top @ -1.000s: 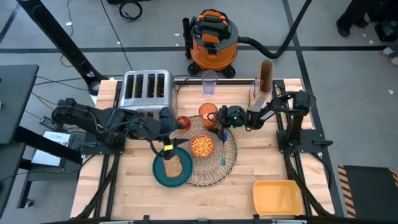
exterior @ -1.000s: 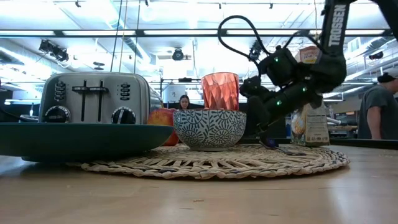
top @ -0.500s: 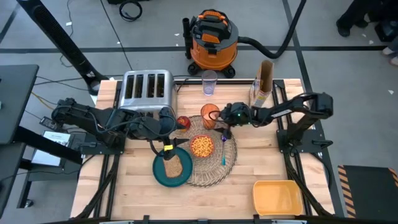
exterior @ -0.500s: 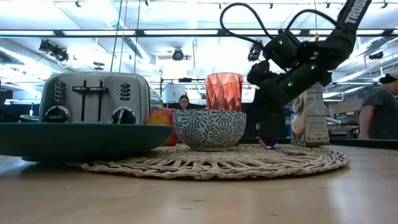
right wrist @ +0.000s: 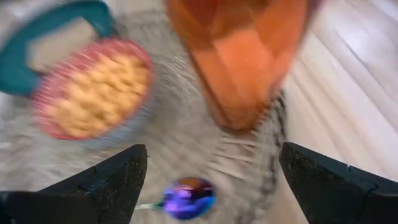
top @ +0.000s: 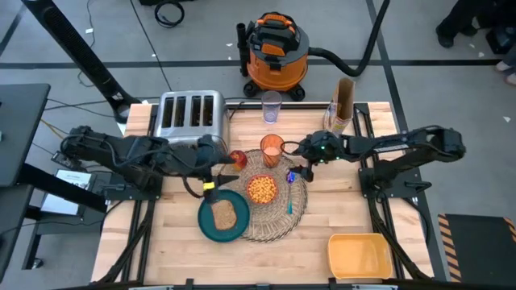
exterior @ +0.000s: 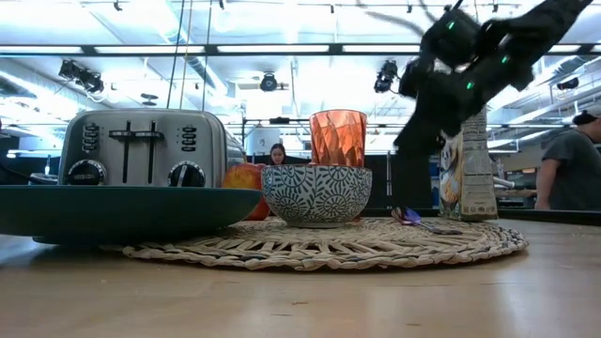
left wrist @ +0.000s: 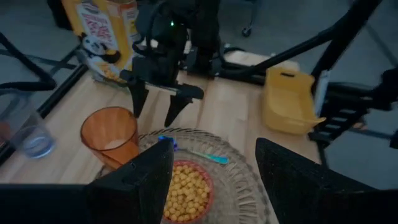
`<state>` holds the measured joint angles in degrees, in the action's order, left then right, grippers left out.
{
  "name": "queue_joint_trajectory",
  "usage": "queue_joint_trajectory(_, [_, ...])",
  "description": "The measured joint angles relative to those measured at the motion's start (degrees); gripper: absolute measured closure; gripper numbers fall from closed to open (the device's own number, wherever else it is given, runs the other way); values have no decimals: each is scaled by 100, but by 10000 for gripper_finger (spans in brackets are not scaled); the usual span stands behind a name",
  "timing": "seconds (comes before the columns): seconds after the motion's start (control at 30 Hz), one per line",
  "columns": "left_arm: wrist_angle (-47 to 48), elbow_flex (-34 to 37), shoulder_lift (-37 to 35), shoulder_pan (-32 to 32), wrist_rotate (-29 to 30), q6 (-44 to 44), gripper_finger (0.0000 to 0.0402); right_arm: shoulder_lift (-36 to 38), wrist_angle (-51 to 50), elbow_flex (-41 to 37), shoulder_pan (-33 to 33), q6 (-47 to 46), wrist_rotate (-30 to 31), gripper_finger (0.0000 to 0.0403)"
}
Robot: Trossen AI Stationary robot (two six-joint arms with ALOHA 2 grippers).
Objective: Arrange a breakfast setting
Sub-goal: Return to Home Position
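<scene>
A round woven placemat (top: 278,211) lies mid-table. On it stand a patterned bowl (top: 260,189) of cereal and an amber cup (top: 272,149); a blue spoon (top: 289,192) lies flat beside the bowl. A teal plate (top: 208,225) with toast (top: 224,216) sits at the mat's left, and a red apple (top: 237,159) rests by the toaster. My right gripper (top: 301,163) hangs open above the mat's far right part, over the spoon's blue end (left wrist: 165,140), touching nothing. My left gripper (top: 224,172) hovers open above the plate's far edge, near the apple.
A chrome toaster (top: 190,117) stands at the far left, a clear cup (top: 271,107) and a cereal box (top: 343,101) along the far edge, and a yellow tub (top: 360,255) at the near right corner. Bare wood lies at the near left and between the mat and the tub.
My right gripper has risen from just above the spoon and drawn back a little toward the table's right edge, its fingers still apart. The spoon lies where it was on the placemat.
</scene>
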<state>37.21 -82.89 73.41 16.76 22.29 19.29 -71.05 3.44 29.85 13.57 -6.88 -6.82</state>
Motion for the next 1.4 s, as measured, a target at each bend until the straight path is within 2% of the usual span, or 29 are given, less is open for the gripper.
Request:
queue_joint_trajectory(0.13, [-171,-4,-51,-202,-507,1,189,678,-39,0,-314,-564,-73,55])
queue_joint_trajectory(0.27, [-573,-6,32,-390,-980,-190,245,1252,172,0,-821,-1049,139,97])
queue_joint_trajectory(0.4, [-928,9,102,-557,-1163,-530,317,1711,348,0,-1486,-1427,459,163])
queue_joint_trajectory(0.53, [-1746,261,-14,-790,-1370,-897,385,2198,569,0,-2075,-1517,795,249])
queue_joint_trajectory(0.67, [-2949,999,-102,-1153,-2234,-917,388,2713,713,0,-2293,-1384,678,340])
queue_joint_trajectory(0.77, [-3330,1432,-117,-1375,-2377,-904,384,3101,704,0,-2283,-1343,684,390])
queue_joint_trajectory(0.83, [-3261,1524,-134,-1510,-2385,-901,385,3286,721,2,-2251,-1135,703,393])
queue_joint_trajectory(0.93, [-3138,1514,-182,-1633,-2384,-767,388,3460,755,2,-2252,-788,694,369])
queue_joint_trajectory(1.07, [-2948,1525,-169,-1697,-2387,-790,386,3517,890,2,-2250,-898,700,342])
queue_joint_trajectory(1.23, [-3126,1519,-147,-1694,-2356,-681,384,3414,844,-4,-2057,7,837,332])
queue_joint_trajectory(1.4, [-2664,1636,-285,-1814,-2314,-1125,384,3763,626,-2,-1675,191,-238,334])
